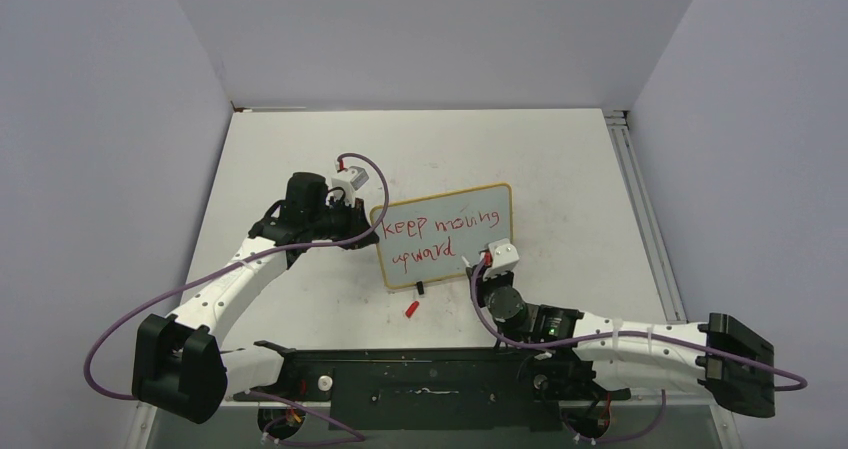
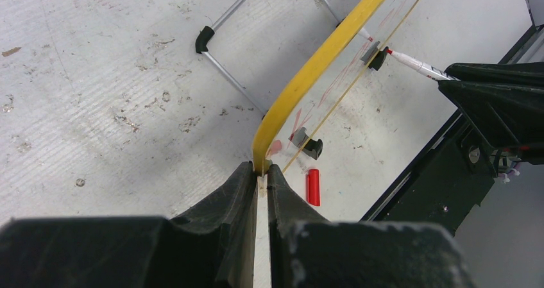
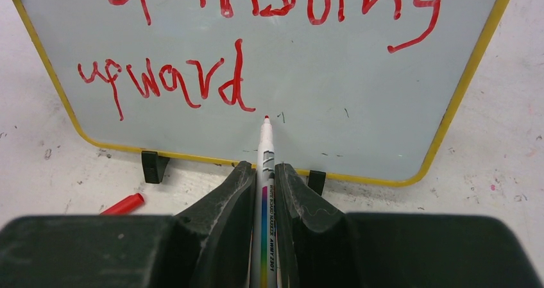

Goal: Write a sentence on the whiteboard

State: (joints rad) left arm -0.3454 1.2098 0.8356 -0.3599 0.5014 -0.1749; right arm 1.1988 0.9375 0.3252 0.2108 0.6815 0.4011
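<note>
The whiteboard (image 1: 490, 259) stands tilted on two black feet, yellow-framed, and also shows in the right wrist view (image 3: 359, 102). The sentence (image 1: 440, 237) in red reads "keep moving upward" on two lines; "upward" (image 3: 167, 83) is the lower line. My left gripper (image 2: 262, 171) is shut on the board's yellow left edge (image 2: 308, 76). My right gripper (image 3: 263, 169) is shut on a white marker (image 3: 265, 172); its red tip (image 3: 266, 117) is just right of the last "d", at or very near the board face.
The marker's red cap (image 1: 411, 308) lies on the table in front of the board, also in the left wrist view (image 2: 312, 186) and the right wrist view (image 3: 123, 204). The board's wire stand (image 2: 231, 76) rests behind it. A black rail (image 1: 420, 374) runs along the near edge.
</note>
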